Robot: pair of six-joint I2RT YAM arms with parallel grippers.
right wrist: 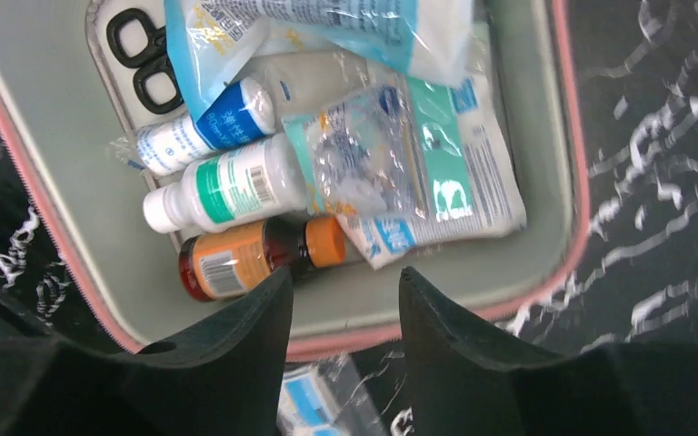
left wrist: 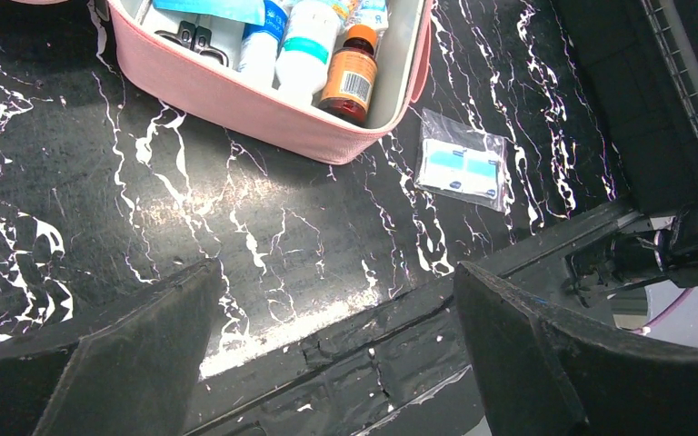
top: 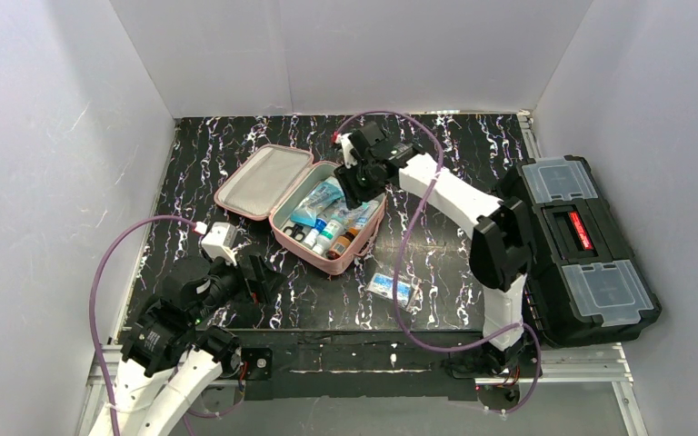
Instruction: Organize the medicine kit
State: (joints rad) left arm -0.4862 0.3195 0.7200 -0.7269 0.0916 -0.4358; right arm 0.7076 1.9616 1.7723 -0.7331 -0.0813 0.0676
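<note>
The pink medicine kit (top: pixel 262 182) lies open mid-table with its lid flat to the left. In its grey-lined tray (right wrist: pixel 54 182) are black scissors (right wrist: pixel 141 59), a blue-labelled white bottle (right wrist: pixel 204 127), a green-banded white bottle (right wrist: pixel 223 186), an orange-capped brown bottle (right wrist: pixel 245 259) and clear packets (right wrist: pixel 418 163). My right gripper (top: pixel 361 186) hovers over the tray's back right part; its jaws (right wrist: pixel 345 282) stand apart with nothing between them. My left gripper (top: pixel 259 277) is wide open near the front left, its fingertips (left wrist: pixel 336 282) empty. The kit's pink wall (left wrist: pixel 236 100) is ahead of it.
A clear packet with blue contents (top: pixel 392 288) lies loose on the black marbled table just in front of the kit, also seen as the packet (left wrist: pixel 462 168). A black toolbox (top: pixel 582 245) with clear compartments stands at the right edge. White walls enclose three sides.
</note>
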